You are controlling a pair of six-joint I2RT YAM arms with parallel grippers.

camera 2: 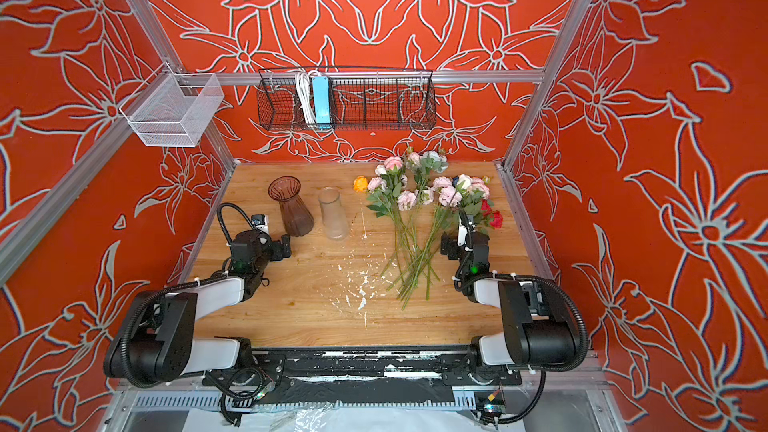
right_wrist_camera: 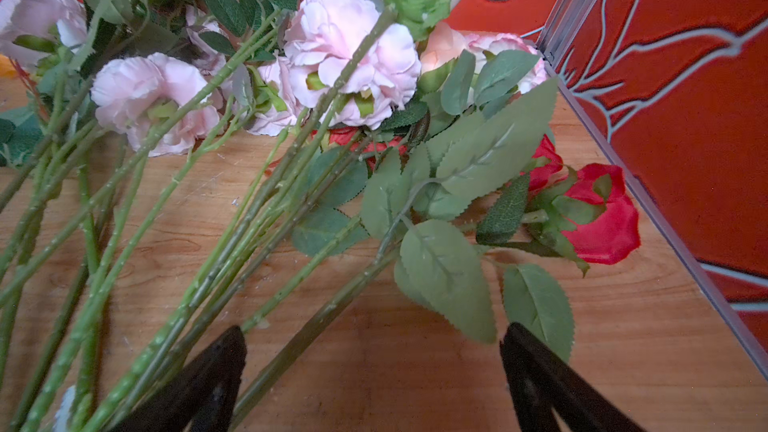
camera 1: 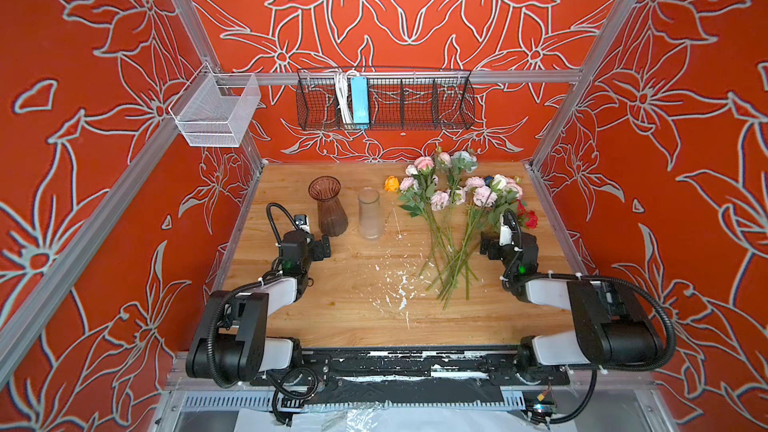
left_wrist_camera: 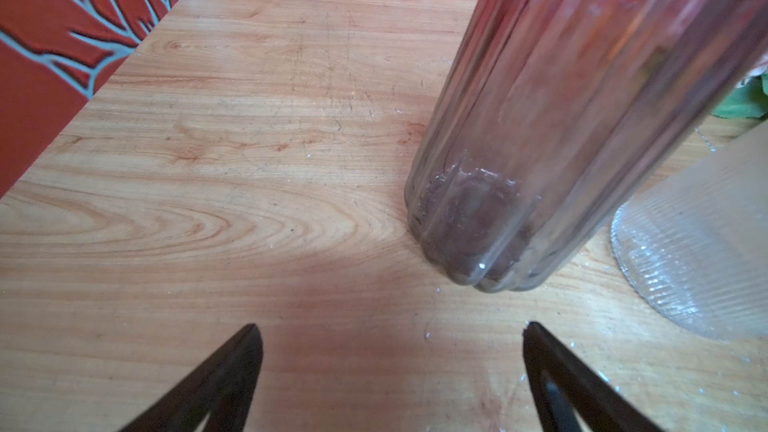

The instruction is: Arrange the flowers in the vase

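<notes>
Two vases stand at the back left of the wooden table: a brown ribbed glass vase [camera 1: 328,205] [camera 2: 291,205] [left_wrist_camera: 561,118] and, to its right, a clear frosted one [camera 1: 369,214] [camera 2: 332,214] [left_wrist_camera: 698,251]. The flowers [camera 1: 484,196] [camera 2: 450,196] [right_wrist_camera: 353,56] lie in a loose pile at the back right, stems toward the front, with a red rose [right_wrist_camera: 602,218] at the right edge. My left gripper [camera 1: 324,248] [camera 2: 286,248] [left_wrist_camera: 390,330] is open and empty, just in front of the brown vase's base. My right gripper [camera 1: 486,245] [camera 2: 446,245] [right_wrist_camera: 374,334] is open over the stems; one green stem [right_wrist_camera: 299,347] runs between its fingers.
A black wire basket [camera 1: 384,101] and a white mesh basket [camera 1: 216,112] hang on the rails behind. White flecks [camera 1: 395,288] mark the table's middle. An aluminium frame rail [right_wrist_camera: 665,222] borders the table right beside the red rose.
</notes>
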